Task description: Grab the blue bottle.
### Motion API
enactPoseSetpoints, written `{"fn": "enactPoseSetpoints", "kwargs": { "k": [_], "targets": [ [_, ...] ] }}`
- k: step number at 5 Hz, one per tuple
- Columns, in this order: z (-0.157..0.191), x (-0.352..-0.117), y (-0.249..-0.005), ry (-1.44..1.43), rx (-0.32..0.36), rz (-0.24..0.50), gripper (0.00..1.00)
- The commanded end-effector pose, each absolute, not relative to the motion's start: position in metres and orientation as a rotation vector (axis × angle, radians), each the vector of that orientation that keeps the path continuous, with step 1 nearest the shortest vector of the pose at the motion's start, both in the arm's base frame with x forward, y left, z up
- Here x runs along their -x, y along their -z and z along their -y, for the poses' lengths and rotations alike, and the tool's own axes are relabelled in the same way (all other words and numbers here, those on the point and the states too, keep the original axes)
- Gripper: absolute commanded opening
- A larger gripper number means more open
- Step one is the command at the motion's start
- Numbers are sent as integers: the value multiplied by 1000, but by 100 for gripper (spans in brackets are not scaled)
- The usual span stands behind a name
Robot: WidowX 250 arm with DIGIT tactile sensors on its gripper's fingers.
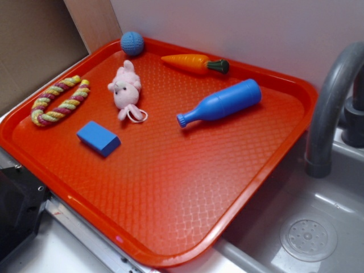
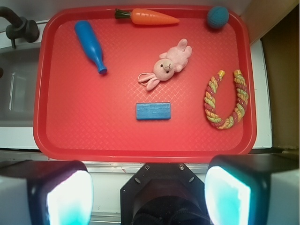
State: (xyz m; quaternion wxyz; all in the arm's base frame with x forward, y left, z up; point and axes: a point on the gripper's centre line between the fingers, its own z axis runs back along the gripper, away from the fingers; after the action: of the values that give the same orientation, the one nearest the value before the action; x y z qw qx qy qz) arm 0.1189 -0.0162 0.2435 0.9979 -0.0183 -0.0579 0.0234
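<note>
The blue bottle (image 1: 220, 103) (image 2: 90, 46) lies on its side on the red tray (image 1: 170, 199) (image 2: 93, 140), toward the back right in the exterior view, its narrow neck pointing to the tray's middle. In the wrist view it rests at the upper left, neck pointing down. My gripper (image 2: 149, 196) is high above the tray's near edge, far from the bottle. Its two fingers (image 2: 68, 199) stand wide apart at the bottom corners of the wrist view with nothing between them. The gripper does not show in the exterior view.
On the tray also lie an orange carrot (image 1: 193, 63) (image 2: 150, 17), a blue crocheted ball (image 1: 132, 43) (image 2: 218, 17), a pink plush rabbit (image 1: 126, 88) (image 2: 169, 66), a flat blue block (image 1: 98, 137) (image 2: 153, 111) and a rope ring (image 1: 60, 100) (image 2: 226, 99). A sink with a grey faucet (image 1: 330, 102) is on the right.
</note>
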Motion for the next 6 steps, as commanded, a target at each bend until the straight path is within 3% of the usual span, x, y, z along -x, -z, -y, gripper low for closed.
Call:
{"fn": "enactPoseSetpoints", "kwargs": {
  "k": [1,3,4,5,6],
  "targets": [
    [16,-119,-243,-47,37,116,100],
    [51,-181,-214,123,106,228,100],
    [63,-214,-205,152,154,325,100],
    [93,-260,-178,194,106,324,100],
    [115,-291,-147,247,81,311,100]
  ]
}}
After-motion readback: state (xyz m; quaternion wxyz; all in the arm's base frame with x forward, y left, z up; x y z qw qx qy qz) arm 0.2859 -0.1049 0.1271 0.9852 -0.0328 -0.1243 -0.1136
